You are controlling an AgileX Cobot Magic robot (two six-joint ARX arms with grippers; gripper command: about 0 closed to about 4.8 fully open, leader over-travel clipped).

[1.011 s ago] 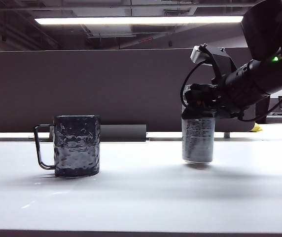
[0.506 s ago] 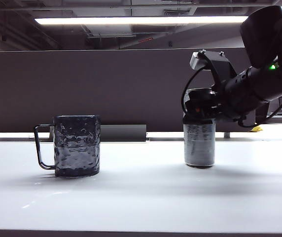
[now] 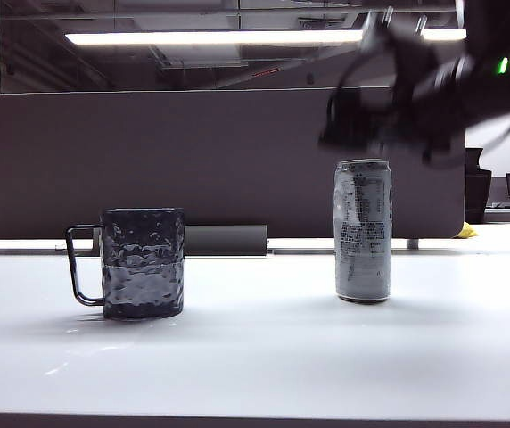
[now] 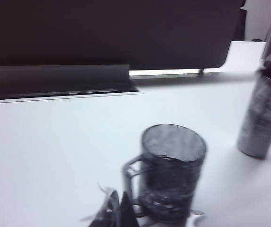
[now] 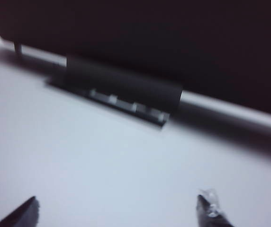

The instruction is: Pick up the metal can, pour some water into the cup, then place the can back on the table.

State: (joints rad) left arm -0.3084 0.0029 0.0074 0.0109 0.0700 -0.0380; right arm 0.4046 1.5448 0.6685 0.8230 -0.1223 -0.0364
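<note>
Release was done: a second before, my right gripper had been wrapped around the top of the can (image 3: 362,230), and by this moment it had let go and lifted clear, a dark blur above the can's rim in the exterior view. In the right wrist view my right gripper (image 5: 119,208) had its 2 fingertips (image 5: 210,208) spread wide with only bare table (image 5: 102,161) between them, so it carried nothing. The can stood upright and free on the white table (image 3: 255,357), on the right side, well apart from the cup (image 3: 143,262), which sat on the left with its handle pointing away from the can. A paler band showed in the cup's lower part, which I took for water, though the smoky wall made that hard to confirm. My left gripper (image 4: 116,210) was held level well above the table in the left wrist view, its tips close together at the frame's edge; I could not tell whether it was fully closed. With the can back on the table and my grip off it, I judged the task nearly finished, leaving only the pulling back of my right arm without knocking the tall, tippy can.
</note>
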